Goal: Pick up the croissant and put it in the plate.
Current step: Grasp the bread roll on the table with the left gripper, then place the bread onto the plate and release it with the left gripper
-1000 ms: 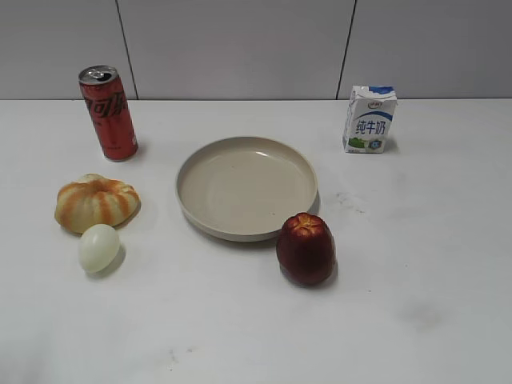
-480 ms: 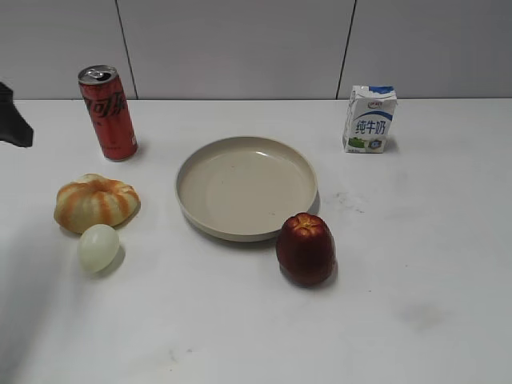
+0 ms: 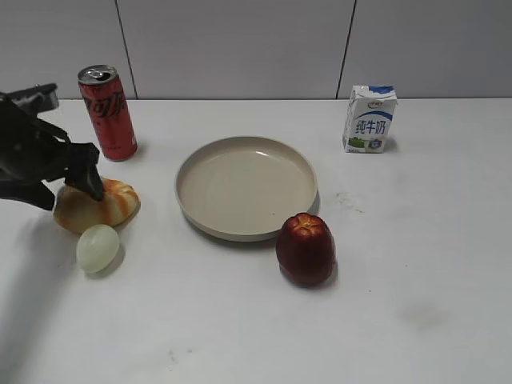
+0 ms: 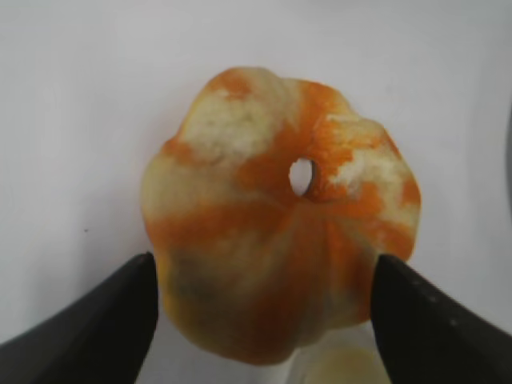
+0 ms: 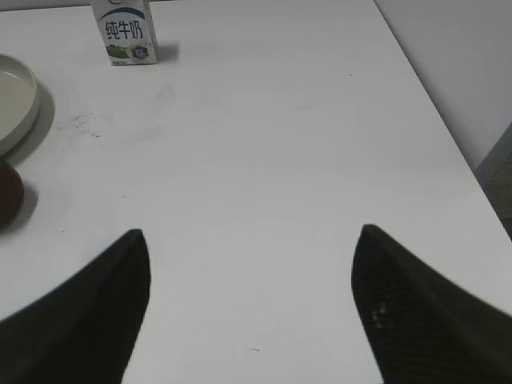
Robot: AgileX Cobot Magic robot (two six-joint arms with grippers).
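Note:
The croissant [image 3: 112, 204] is a domed pastry with orange and cream stripes, lying on the white table at the left. My left gripper [image 3: 68, 192] is down over it, open, with one black finger on each side. In the left wrist view the croissant [image 4: 280, 216] fills the middle and sits between the fingertips of the left gripper [image 4: 264, 268]; I cannot tell whether they touch it. The round beige plate [image 3: 244, 234] sits in the middle of the table, apart from the croissant, and is empty. My right gripper [image 5: 252, 234] is open and empty over bare table; the exterior view does not show it.
A pale egg [image 3: 98, 248] lies just in front of the croissant and shows in the left wrist view [image 4: 344, 368]. A red can [image 3: 108, 112] stands behind the croissant. A dark red apple [image 3: 306, 248] touches the plate's front right. A milk carton [image 3: 370, 118] stands back right.
My left arm has come in from the left edge and come down over the croissant, with its fingers now on both sides of it. The objects have not moved.

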